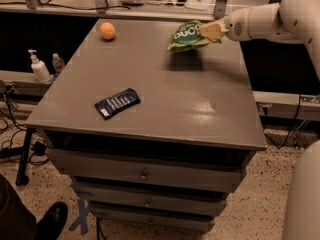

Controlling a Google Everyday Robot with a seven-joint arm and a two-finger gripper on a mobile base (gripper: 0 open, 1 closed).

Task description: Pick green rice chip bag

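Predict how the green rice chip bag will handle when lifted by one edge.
Probably light: the pincer, over the far right of the table, holds the green rice chip bag by one edge, shadow beneath. Its crinkled skin suggests it will flex and sag, not stay stiff. The film may slip in a shallow grip.

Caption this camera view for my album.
Robot's hand holds the green rice chip bag over the grey table.

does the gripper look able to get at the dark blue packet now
Likely not yet: the gripper, over the table's far side, is shut on the green rice chip bag; nothing blocks the dark blue packet.
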